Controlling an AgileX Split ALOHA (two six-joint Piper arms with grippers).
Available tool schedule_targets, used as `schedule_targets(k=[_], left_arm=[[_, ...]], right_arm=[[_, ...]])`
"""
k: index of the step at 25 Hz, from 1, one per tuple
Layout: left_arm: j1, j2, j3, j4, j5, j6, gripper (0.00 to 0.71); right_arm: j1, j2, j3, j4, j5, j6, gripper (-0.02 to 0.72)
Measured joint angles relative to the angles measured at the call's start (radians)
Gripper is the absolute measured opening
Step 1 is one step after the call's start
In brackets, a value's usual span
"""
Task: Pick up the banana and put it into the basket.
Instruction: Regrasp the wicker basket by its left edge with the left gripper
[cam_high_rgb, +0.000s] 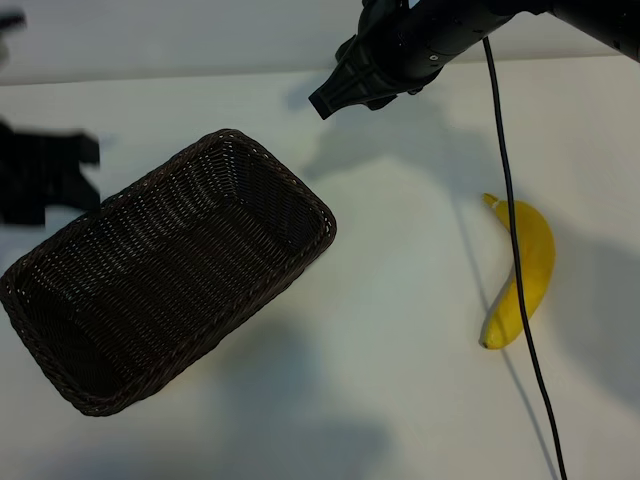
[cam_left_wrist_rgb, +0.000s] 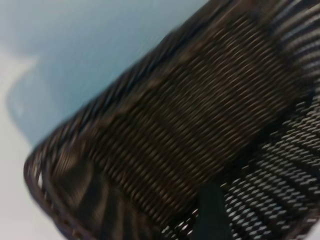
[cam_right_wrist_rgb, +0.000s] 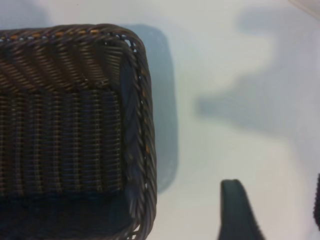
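The white table (cam_high_rgb: 400, 400) holds the wicker basket (cam_high_rgb: 170, 270) with nothing inside. The banana (cam_high_rgb: 520, 270) lies well apart, under a black cable (cam_high_rgb: 515, 250). The right gripper (cam_high_rgb: 335, 95) hovers beyond the basket, fingers parted, holding nothing. The left gripper (cam_high_rgb: 40, 170) sits beside the basket; it is open.

Bright, soft shadows, left wrist view blurred

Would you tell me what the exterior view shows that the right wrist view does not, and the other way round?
Only the exterior view shows the banana lying on the table, apart from the basket, with a black cable crossing it, and the whole basket with nothing in it. Only the right wrist view shows the right gripper's fingertips close up, holding nothing. Both show the basket's rounded corner and the white table.
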Motion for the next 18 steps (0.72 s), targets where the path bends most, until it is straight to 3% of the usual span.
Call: schedule_targets(k=[4,7,12,18], left_arm=[[0.000,-0.069,0.163,0.001,-0.086,-0.069,0.542],[0.000,-0.134,0.235,0.002,-0.124,-0.108,0.542],[0.000,-0.243,0.286,0.022,-0.120,-0.165,0.542],[0.000,-0.333,0.352,0.203,-0.059,-0.345,0.542]], right_arm=[[0.000,0.000,0.000,0.000,0.004,0.006,0.486],[0.000,0.000,0.000,0.000,0.008,0.008,0.500],[0.000,0.000,0.000,0.000,0.010,0.008,0.503],[0.000,0.000,0.000,0.000,0.021,0.008,0.503]])
